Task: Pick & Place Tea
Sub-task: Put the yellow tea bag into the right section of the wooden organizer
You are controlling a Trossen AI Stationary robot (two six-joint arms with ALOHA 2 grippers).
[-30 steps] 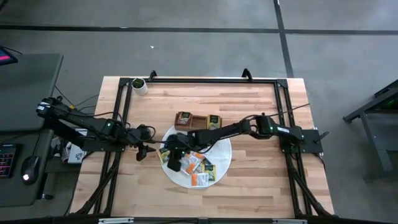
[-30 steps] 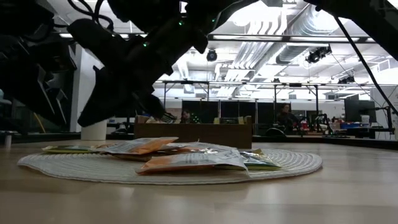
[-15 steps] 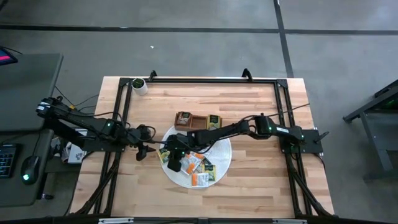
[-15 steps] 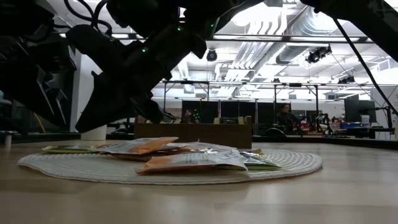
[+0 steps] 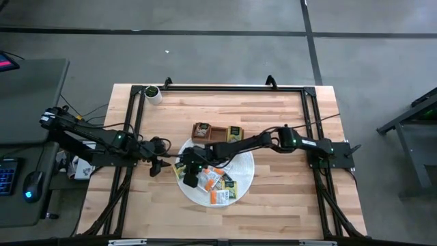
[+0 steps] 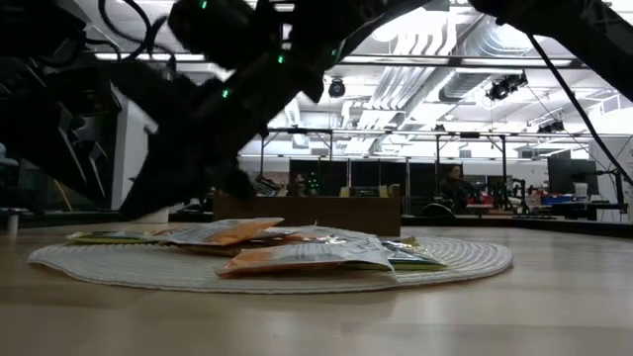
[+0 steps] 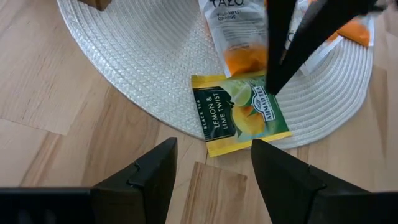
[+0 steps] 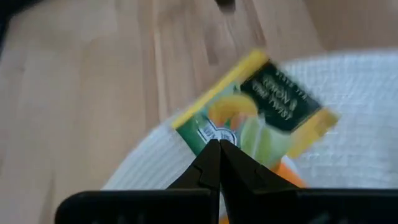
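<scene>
The right claw (image 8: 219, 149), pinched shut and empty, presses onto a lemon-lime tea packet (image 7: 239, 113) at the mat's (image 7: 149, 74) edge; left claw (image 7: 211, 177) waits open nearby.

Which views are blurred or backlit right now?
Right wrist view: motion-blurred, the lemon and lime tea packet smeared; low view: arms backlit into silhouettes by bright ceiling lights, tea packets on the woven mat still lit; left wrist view: sharp, packet print readable; high view: evenly lit.
</scene>
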